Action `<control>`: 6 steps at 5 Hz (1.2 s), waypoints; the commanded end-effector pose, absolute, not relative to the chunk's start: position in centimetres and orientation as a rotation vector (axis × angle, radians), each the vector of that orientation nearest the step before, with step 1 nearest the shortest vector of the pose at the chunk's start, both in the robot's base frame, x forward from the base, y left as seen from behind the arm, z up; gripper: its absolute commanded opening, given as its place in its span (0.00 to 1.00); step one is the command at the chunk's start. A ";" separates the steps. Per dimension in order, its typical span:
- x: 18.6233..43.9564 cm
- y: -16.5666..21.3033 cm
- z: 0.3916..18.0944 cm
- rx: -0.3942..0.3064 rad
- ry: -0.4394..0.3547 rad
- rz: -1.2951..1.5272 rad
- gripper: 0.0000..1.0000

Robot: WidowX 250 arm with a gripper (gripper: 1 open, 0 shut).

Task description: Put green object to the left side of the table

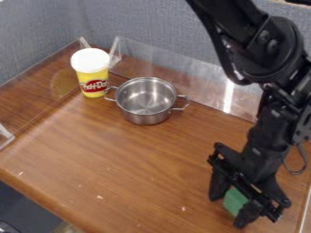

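Observation:
The green object [231,197], a small matte cube, sits on the table [109,164] near its front right corner. My gripper [239,201] points down over it, with one black finger on each side of the cube. The jaws are shut on the cube, which still rests on the wood. Only a strip of green shows between the fingers. The dark arm rises from there to the top right of the view.
A steel pot [145,100] with two small handles stands at the back middle. A yellow-and-white tub [90,73] with a red label is to its left. Clear plastic panels [183,65] line the back and left edges.

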State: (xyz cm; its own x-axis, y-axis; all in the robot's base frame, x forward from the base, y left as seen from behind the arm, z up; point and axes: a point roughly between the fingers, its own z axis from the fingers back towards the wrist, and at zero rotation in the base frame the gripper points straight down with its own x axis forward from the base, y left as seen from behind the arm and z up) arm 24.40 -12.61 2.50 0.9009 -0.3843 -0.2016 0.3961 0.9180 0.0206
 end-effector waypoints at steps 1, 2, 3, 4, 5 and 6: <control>25.6 -13.0 4.9 0.043 0.110 -0.403 1.00; 25.9 -13.0 5.0 0.045 0.100 -0.415 0.00; 26.2 -12.9 5.4 0.043 0.087 -0.416 1.00; 26.4 -12.8 5.1 0.047 0.084 -0.431 0.00; 26.5 -12.7 5.2 0.046 0.077 -0.432 1.00; 26.6 -12.7 4.9 0.048 0.075 -0.445 0.00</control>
State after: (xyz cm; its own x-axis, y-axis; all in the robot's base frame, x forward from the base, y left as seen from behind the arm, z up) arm 25.46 -12.36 2.92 0.8896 -0.4274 -0.1612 0.4370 0.8990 0.0282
